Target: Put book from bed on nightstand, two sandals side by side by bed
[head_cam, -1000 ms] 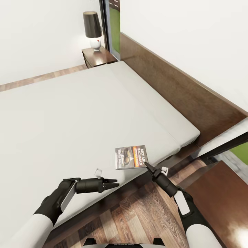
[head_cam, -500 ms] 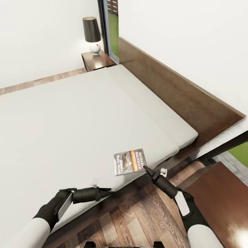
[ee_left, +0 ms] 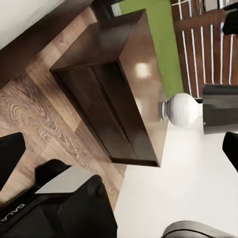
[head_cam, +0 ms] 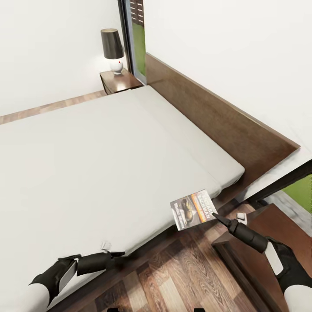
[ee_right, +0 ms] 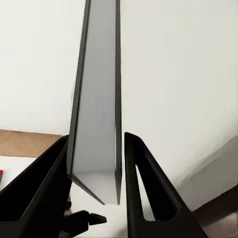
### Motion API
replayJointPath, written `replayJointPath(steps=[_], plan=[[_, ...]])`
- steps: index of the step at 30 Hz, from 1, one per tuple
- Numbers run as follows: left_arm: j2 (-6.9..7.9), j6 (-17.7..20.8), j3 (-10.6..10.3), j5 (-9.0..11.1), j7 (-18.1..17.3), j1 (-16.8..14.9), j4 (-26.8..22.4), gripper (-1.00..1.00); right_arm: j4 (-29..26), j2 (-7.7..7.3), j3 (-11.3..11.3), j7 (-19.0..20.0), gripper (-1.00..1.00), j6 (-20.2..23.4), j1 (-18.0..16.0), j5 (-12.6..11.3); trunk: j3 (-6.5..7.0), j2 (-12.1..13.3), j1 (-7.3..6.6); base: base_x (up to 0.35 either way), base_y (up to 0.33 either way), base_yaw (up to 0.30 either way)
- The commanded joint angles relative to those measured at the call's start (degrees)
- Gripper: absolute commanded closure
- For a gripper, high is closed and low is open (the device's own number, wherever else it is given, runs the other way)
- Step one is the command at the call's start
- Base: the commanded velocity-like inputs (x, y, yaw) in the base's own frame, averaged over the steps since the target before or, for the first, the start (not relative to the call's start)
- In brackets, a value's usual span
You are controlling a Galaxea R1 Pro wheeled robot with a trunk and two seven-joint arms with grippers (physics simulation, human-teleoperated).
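Jaws of the right gripper (head_cam: 215, 212) clamp the book (head_cam: 193, 209) edge-on between them, off the bed (head_cam: 108, 151).

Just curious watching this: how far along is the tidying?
The book is off the bed, pinched in the right gripper near a nightstand. It's not yet set down. No sandals appear placed, so that step remains.

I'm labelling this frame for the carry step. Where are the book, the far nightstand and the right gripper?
book (head_cam: 193, 209): head view, middle of its front cover.
far nightstand (head_cam: 122, 81): head view, its bare top beside the lamp.
right gripper (head_cam: 215, 213): head view, tips of its fingers at the book's edge.
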Motion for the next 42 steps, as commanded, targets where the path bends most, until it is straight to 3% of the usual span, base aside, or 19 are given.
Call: replayJointPath(steps=[1,5,8,9,12,18,20,23,28,33,35,37,42], plan=[[0.04,-0.1,-0.4,0.6,-0.1,0.0,0.8,-1.00,0.1,-0.10,0.0,0.5,1.00,0.4,0.0,-0.1,0.06,0.0,0.00,0.000,0.000,-0.039],[-0.03,-2.3,-0.5,0.6,-0.4,0.0,6.5,-1.00,2.9,-0.24,0.0,1.0,1.00,0.4,0.1,0.0,0.43,0.0,0.00,0.000,0.000,-0.014],[-0.01,-8.7,-0.5,0.6,-4.6,0.0,13.2,-1.00,8.8,-0.26,0.0,1.1,1.00,0.0,0.2,1.3,0.71,0.0,0.00,0.000,0.000,-0.003],[0.00,-12.2,-0.5,0.5,-7.6,0.1,16.4,-1.00,10.8,-0.26,0.0,1.1,1.00,-0.1,0.2,2.5,0.80,0.0,0.00,0.000,0.000,0.000],[-0.03,-15.8,-0.5,0.7,-10.5,0.1,18.9,-1.00,12.5,-0.26,0.0,1.1,1.00,-0.1,0.2,5.3,1.08,0.0,0.00,0.000,0.000,0.000],[0.00,-17.1,-0.4,0.8,-11.2,0.2,19.7,-1.00,17.5,-0.08,0.0,0.9,1.00,-2.8,0.2,14.4,1.63,0.0,0.00,0.000,0.000,0.000],[-0.04,-16.9,-0.2,0.7,-11.5,0.3,19.5,-1.00,21.9,-0.03,0.0,0.9,1.00,-7.8,0.2,16.8,1.82,0.0,0.00,0.000,0.000,-0.004],[-0.18,-16.0,-0.1,0.7,-11.6,0.2,19.0,-1.00,24.0,0.06,0.0,0.9,1.00,-11.6,0.2,17.7,2.09,0.0,0.00,0.000,0.000,-0.006],[-1.41,-8.6,-0.4,0.6,-11.5,0.1,11.5,-1.00,26.2,0.31,0.0,0.9,1.00,-13.8,0.2,18.3,2.56,0.0,0.00,0.000,0.000,-0.007],[-3.78,-7.2,-0.5,0.4,-10.8,0.1,9.7,-1.00,29.2,0.13,0.0,0.9,1.00,-16.0,0.2,18.3,3.02,0.0,0.00,0.000,0.000,-0.057],[-3.05,-7.2,-0.5,0.5,-10.8,0.3,10.2,-1.00,29.8,-0.08,-0.1,1.1,1.00,-16.8,0.2,18.3,3.20,0.0,0.00,0.000,0.000,-0.079],[-1.93,-9.6,-0.7,0.5,-10.9,1.3,14.3,-1.00,30.1,-0.22,-0.1,1.1,1.00,-17.0,0.2,18.3,3.39,0.0,0.00,0.000,0.000,-0.091],[-1.59,-12.8,-0.8,0.5,-11.7,2.2,16.6,-1.00,30.2,-0.25,-0.1,1.0,1.00,-17.1,0.2,18.3,3.85,0.0,0.00,0.000,0.000,-0.095]])
